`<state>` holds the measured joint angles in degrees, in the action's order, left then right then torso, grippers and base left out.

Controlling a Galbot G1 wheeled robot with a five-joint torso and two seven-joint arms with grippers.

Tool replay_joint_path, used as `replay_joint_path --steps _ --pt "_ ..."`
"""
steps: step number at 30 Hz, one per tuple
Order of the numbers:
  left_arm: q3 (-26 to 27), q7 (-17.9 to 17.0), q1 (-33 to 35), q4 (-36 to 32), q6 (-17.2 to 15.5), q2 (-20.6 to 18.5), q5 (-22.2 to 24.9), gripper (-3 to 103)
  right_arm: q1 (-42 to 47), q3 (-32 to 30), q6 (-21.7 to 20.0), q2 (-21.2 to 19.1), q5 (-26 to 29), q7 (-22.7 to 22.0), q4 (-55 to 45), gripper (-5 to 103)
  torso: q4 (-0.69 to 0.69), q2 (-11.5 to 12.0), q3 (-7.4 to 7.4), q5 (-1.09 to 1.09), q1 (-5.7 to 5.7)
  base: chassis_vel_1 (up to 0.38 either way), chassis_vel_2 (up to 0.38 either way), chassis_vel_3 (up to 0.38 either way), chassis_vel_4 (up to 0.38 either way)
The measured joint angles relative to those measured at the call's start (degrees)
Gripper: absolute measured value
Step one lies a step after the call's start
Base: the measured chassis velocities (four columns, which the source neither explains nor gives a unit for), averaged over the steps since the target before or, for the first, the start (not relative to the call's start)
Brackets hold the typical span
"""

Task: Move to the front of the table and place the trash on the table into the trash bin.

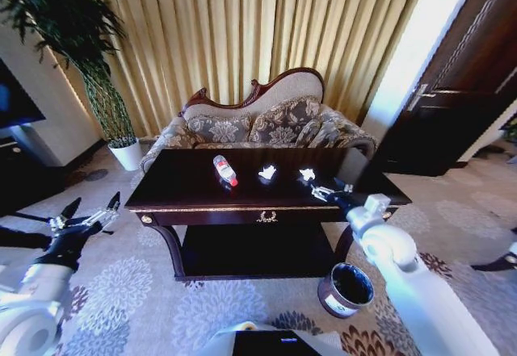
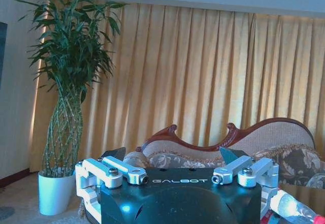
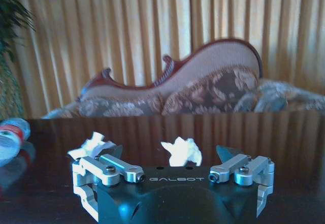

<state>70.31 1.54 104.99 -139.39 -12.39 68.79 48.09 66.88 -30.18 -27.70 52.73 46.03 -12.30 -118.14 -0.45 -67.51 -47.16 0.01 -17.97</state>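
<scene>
Trash lies along the rear half of the bench (image 1: 186, 190): a clear bottle (image 1: 225, 169) with a red label left of centre, one paper wad (image 1: 267, 173) near the middle, a second wad (image 1: 307, 174) toward the right end. The trash bin (image 1: 346, 289) stands on the carpet off the bench's front right corner. The right gripper (image 1: 323, 192) reaches over the bench's front right edge, arm extended forward, fingers spread wide, just short of the second wad. The right wrist view shows that wad (image 3: 182, 151) centred between the open fingers, resting on the bench top. The left gripper (image 1: 90, 213) hangs off the bench's left end above the carpet, fingers wide. The left wrist view adds a potted plant (image 2: 68, 102) and sofa (image 2: 238, 148) behind.
</scene>
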Motion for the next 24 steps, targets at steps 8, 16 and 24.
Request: replay_joint_path --steps 8,16,24 --pt "-0.3 -0.1 0.5 -0.9 -0.1 0.6 -0.1 100 -13.5 8.3 -3.8 -1.0 3.6 -4.9 7.3 100 0.04 0.0 -0.02 -0.01 -0.04 0.0 0.0 0.0 0.0" --pt "-0.3 -0.2 0.4 -1.1 -0.2 0.9 -0.1 100 -22.5 16.0 -8.0 0.0 6.0 -12.6 15.0 100 0.02 0.0 -0.02 -0.01 -0.04 0.0 0.0 0.0 0.0" --pt "-0.4 -0.2 0.2 -0.9 -0.4 1.2 -0.2 100 -26.9 19.2 -8.8 2.1 6.9 -15.1 19.7 100 0.02 0.0 -0.02 -0.01 -0.03 0.0 0.0 0.0 0.0"
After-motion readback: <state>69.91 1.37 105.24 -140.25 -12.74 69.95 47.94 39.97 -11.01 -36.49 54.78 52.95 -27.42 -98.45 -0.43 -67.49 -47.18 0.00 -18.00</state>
